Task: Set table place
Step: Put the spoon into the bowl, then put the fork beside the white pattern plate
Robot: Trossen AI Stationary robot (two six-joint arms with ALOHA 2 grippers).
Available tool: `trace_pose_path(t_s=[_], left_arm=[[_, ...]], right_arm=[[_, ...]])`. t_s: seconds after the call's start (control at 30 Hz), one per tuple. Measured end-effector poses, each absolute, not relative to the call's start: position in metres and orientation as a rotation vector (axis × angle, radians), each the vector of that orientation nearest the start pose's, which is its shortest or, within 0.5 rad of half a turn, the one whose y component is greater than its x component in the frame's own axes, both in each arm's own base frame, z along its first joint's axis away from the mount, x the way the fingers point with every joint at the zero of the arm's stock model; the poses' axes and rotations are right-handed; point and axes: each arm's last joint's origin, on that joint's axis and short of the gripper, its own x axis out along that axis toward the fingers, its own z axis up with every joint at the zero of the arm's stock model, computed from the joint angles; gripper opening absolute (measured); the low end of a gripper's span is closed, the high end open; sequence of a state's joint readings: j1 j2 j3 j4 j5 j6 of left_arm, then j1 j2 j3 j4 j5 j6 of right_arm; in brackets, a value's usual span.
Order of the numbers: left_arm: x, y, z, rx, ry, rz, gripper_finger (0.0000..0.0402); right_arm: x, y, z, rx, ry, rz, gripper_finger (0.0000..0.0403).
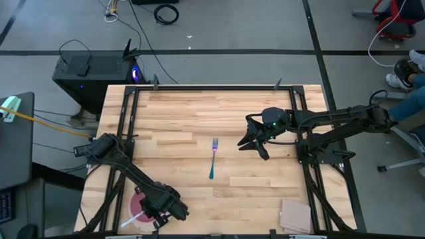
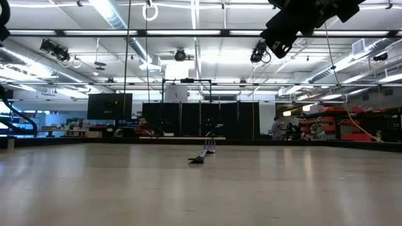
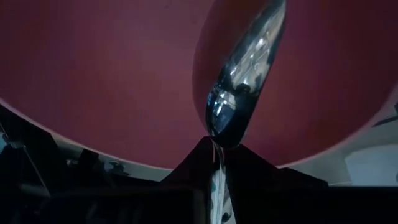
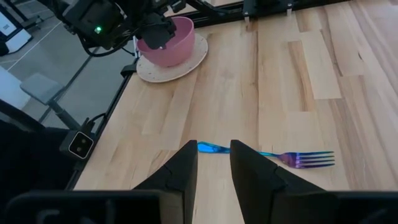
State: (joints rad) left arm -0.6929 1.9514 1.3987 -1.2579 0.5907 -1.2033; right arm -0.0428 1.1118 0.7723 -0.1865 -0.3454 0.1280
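Left gripper [image 1: 154, 211] pinching the spoon [image 3: 244, 87] inside the pink bowl [image 4: 166, 41] on the plate [image 4: 186, 65] at the desk [image 1: 199, 113] corner; right gripper [image 1: 255, 141] hovering narrowly parted near the mid-desk fork [image 1: 213, 158]; lifting askew is risking tipping the bowl.

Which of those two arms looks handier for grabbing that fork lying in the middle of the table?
The right. Its open claw hovers beside the fork, while the left claw is over the pink bowl with the spoon.
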Motion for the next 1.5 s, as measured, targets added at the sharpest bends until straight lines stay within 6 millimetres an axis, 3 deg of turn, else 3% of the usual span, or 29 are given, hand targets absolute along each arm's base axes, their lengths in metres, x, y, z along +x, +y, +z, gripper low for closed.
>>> trace_pose_path(t_s=[0.37, 0.73, 0.93, 1.17, 1.33, 1.5], left_arm=[[0.253, -0.222, 0.181, -0.592, 2.114, 0.333, 0.0059], [0.253, -0.22, 0.182, -0.579, 2.112, 0.333, 0.0116], [0.253, -0.211, 0.189, -0.546, 2.145, 0.415, 0.0125], [0.257, -0.211, 0.225, -0.363, 2.036, 0.443, 0.0111], [0.259, -0.212, 0.263, -0.27, 1.766, 0.446, 0.0104], [0.248, -0.2, 0.302, -0.27, 1.474, 0.516, 0.0098]], right_arm=[[0.236, 0.0, 0.268, 0.226, 0.536, 0.263, 0.01], [0.236, 0.0, 0.268, 0.226, 0.536, 0.262, 0.01], [0.236, 0.0, 0.268, 0.233, 0.537, 0.26, 0.01], [0.236, 0.002, 0.267, 0.197, 0.534, 0.269, 0.0078], [0.237, 0.012, 0.268, 0.14, 0.536, 0.204, 0.0014], [0.239, 0.021, 0.283, 0.148, 0.509, 0.044, 0.0014]])
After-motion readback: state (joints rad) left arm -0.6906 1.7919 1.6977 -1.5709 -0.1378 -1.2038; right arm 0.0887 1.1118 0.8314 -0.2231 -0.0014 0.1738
